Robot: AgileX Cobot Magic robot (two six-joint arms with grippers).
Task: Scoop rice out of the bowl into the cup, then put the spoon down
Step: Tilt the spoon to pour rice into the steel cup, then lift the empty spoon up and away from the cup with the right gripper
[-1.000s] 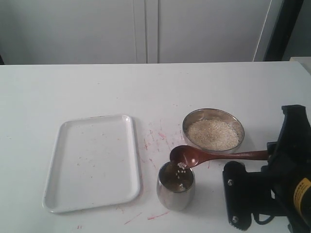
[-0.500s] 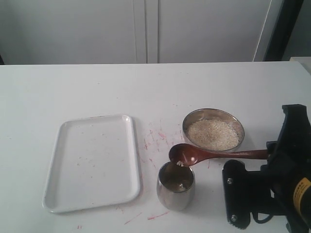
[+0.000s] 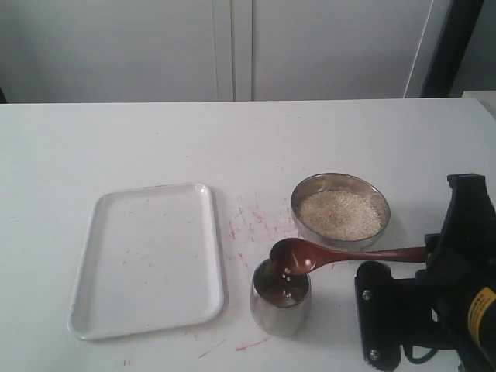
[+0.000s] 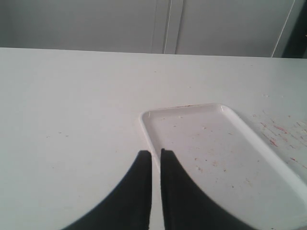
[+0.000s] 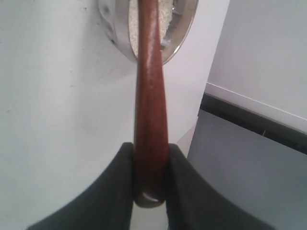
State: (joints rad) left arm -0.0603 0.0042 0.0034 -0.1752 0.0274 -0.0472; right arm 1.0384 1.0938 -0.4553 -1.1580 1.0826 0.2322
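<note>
The reddish-brown spoon (image 3: pixel 310 256) hangs level over the table, its round end tipped above the mouth of the steel cup (image 3: pixel 280 304). A few grains of rice fall from it into the cup. My right gripper (image 5: pixel 150 148) is shut on the end of the spoon's handle (image 5: pixel 149 96). Just behind the spoon stands the steel bowl (image 3: pixel 301 195), holding a bed of rice (image 3: pixel 339 215); its rim (image 5: pixel 181 33) shows past the handle in the right wrist view. My left gripper (image 4: pixel 156 152) is slightly open and empty, over the corner of the tray, out of the exterior view.
A white tray (image 3: pixel 147 260) lies left of the cup, with specks on it; its far corners show in the left wrist view. Red marks stain the table (image 3: pixel 248 221) between tray and bowl. My right arm's black body (image 3: pixel 457 294) fills the lower right corner.
The spoon's round end has dipped and tipped more over the cup, and the last grains drop from it. The right grip on the handle is unchanged.
</note>
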